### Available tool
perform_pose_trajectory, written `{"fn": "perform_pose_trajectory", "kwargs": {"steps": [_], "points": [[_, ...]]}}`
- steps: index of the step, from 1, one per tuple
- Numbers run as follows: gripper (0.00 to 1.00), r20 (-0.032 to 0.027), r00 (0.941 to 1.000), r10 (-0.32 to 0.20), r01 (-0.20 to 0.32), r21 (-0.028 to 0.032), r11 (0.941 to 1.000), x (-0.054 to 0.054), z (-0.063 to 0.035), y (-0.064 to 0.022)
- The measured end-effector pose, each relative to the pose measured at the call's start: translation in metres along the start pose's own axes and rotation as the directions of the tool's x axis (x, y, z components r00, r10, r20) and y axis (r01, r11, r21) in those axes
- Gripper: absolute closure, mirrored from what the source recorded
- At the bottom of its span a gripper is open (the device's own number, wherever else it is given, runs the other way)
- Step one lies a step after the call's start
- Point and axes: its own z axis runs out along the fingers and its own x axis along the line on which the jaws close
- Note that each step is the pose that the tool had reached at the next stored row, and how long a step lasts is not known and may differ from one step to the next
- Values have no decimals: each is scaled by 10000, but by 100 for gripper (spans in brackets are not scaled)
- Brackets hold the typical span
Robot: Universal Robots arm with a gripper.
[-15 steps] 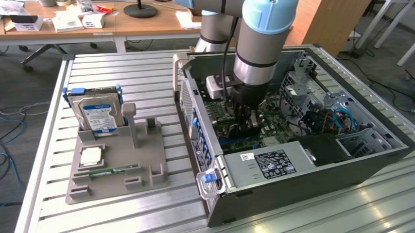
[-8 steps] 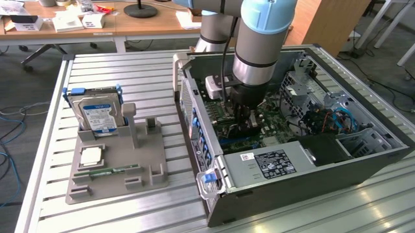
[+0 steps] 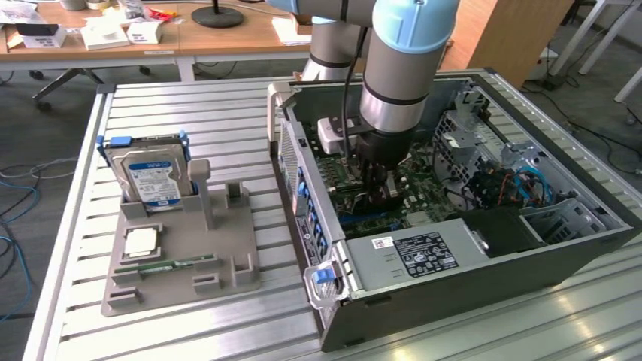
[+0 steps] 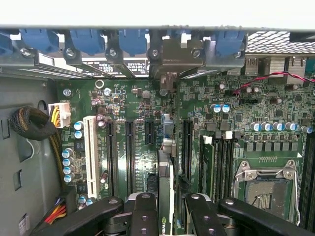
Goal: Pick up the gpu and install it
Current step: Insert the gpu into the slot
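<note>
Gripper (image 4: 170,209) clamping thin flat gpu (image 4: 166,167), green motherboard (image 4: 138,123)

Hard drive (image 3: 152,177) upright in grey stand (image 3: 180,263); perhaps a memory stick (image 3: 165,266).

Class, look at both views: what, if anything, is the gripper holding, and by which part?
The gripper holds the gpu edge-on by its upper edge, over the motherboard slots.
</note>
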Motion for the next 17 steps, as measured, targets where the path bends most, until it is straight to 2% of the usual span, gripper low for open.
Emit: {"fn": "perform_pose_trajectory", "kwargs": {"steps": [17], "points": [[74,3,10000,0,0,1,10000,0,17,1]]}}
